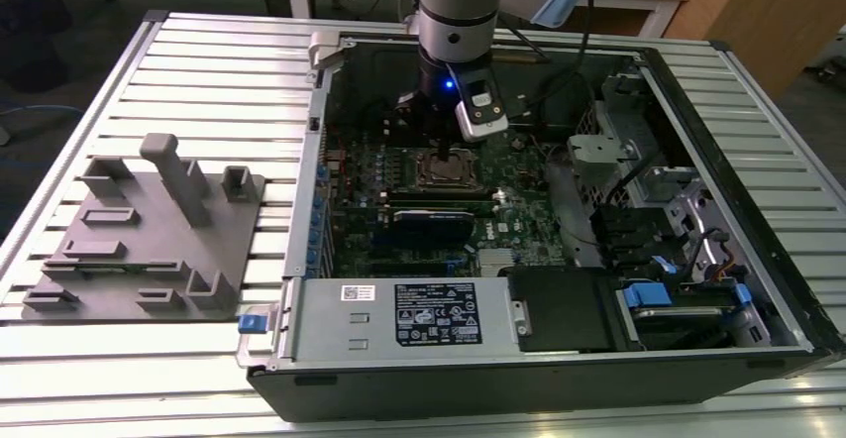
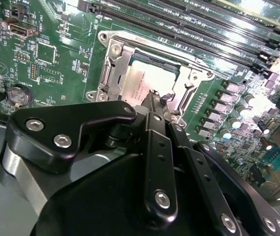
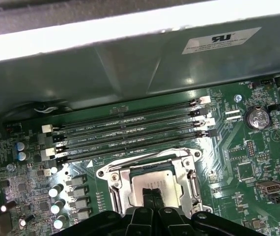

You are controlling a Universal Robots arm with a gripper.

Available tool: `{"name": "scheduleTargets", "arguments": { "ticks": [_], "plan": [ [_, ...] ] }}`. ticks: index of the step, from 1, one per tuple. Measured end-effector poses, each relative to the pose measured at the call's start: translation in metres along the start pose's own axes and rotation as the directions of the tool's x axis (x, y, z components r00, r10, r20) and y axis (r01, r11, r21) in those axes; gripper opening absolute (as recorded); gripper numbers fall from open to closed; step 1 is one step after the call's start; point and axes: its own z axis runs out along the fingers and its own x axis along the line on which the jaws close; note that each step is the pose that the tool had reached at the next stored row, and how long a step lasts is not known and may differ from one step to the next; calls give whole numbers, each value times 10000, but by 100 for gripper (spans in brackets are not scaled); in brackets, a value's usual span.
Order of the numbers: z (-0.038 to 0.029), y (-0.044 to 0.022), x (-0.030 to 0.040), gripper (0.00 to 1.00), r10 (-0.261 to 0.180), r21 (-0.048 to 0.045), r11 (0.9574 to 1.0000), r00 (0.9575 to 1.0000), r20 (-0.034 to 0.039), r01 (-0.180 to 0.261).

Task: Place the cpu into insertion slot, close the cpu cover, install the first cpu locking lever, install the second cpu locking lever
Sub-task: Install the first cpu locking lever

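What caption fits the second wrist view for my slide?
Black gripper reaches down onto the silver-grey square cpu seated in the metal-rimmed insertion slot on the green motherboard.

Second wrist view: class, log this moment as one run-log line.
gripper: shut, tips over cpu | cpu: seated in insertion slot | cpu cover: down

You have open room straight above the square silver-rimmed insertion slot (image 1: 447, 168), where the black end effector (image 1: 441, 151) hangs; rows of long black memory slots (image 3: 130, 135) and the grey metal case wall (image 3: 130, 73) close one side, a black graphics card (image 1: 434, 222) the other
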Motion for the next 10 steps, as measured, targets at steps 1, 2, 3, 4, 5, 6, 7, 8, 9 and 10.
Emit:
{"name": "scheduleTargets", "arguments": {
  "ticks": [1,2,3,4,5,6,7,8,9,10],
  "plan": [
    [1,0,0,10,-22,-6,10000,10000,-3,22],
    [3,0,0,10,-82,-19,10000,10000,-8,82],
    [3,0,0,10,-163,-27,9999,9999,-14,163],
    [3,0,0,10,-286,-32,9996,9996,-22,286],
    [3,0,0,10,-376,-36,9993,9993,-27,376],
    [3,0,0,10,-446,-39,9990,9990,-31,446],
    [4,0,0,10,-523,-43,9986,9986,-36,523],
    [4,0,0,10,-617,-48,9981,9981,-42,617],
    [4,0,0,10,-657,-49,9978,9978,-44,657],
    [3,0,0,10,-658,-49,9978,9978,-45,657]
  ]
}}
